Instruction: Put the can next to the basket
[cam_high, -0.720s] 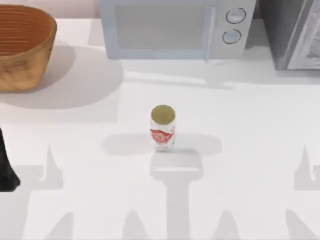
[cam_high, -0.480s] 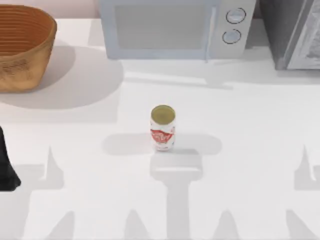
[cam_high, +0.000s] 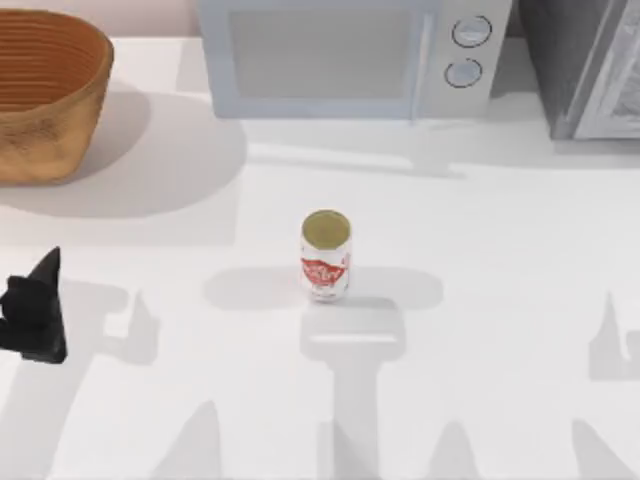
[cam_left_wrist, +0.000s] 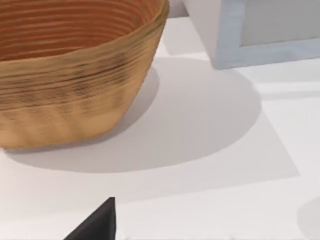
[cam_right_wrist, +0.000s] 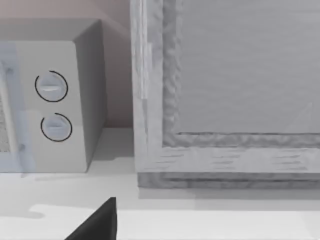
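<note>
Top view: left gripper (cam_high: 35, 320) half cut off, basket (cam_high: 45, 95) cropped

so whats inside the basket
Only ribbed wicker walls show inside the basket; nothing lies on the visible part. Its floor is hidden by the near wall and the picture's edge.
</note>
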